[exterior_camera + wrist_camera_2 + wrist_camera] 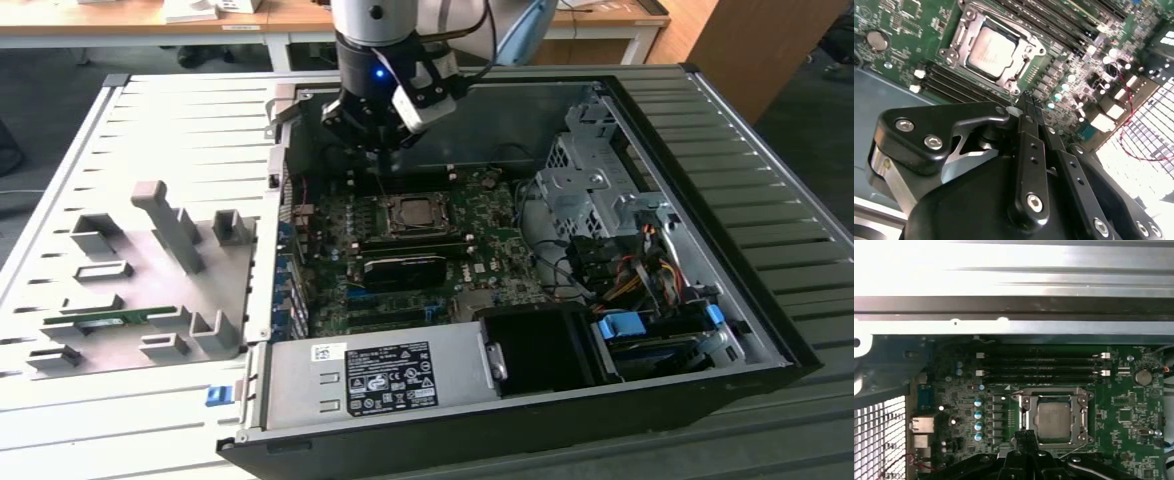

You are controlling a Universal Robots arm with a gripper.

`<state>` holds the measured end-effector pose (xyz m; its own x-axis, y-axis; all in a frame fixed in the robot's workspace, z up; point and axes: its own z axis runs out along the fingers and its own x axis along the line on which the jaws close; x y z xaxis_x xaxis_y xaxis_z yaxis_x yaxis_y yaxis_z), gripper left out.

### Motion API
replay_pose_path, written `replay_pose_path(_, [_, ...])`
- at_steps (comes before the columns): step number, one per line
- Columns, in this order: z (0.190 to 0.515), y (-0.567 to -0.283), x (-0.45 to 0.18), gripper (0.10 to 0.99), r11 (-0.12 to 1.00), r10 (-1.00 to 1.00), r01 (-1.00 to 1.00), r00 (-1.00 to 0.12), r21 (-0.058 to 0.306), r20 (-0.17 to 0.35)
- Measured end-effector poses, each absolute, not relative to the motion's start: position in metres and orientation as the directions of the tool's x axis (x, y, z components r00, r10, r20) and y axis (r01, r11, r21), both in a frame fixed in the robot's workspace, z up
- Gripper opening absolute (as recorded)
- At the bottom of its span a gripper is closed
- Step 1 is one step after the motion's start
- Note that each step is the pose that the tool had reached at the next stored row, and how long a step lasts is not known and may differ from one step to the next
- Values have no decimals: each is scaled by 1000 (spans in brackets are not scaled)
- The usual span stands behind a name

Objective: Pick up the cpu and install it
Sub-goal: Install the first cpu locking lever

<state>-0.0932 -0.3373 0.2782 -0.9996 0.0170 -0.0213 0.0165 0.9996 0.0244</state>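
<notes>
Sitting in socket [1054,417], cpu [1054,416] just beyond closed fingers [1025,437].

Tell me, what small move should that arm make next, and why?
Probably a short lift straight up. The cpu already sits in its socket on the motherboard, and the gripper, fingers together and holding nothing, hangs just beside it. Rising would likely clear the socket frame without bumping it.
</notes>
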Motion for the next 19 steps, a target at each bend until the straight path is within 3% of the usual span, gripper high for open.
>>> replay_pose_path(19, [274,-336,-111,106,1000,17,16,-1000,24,-22])
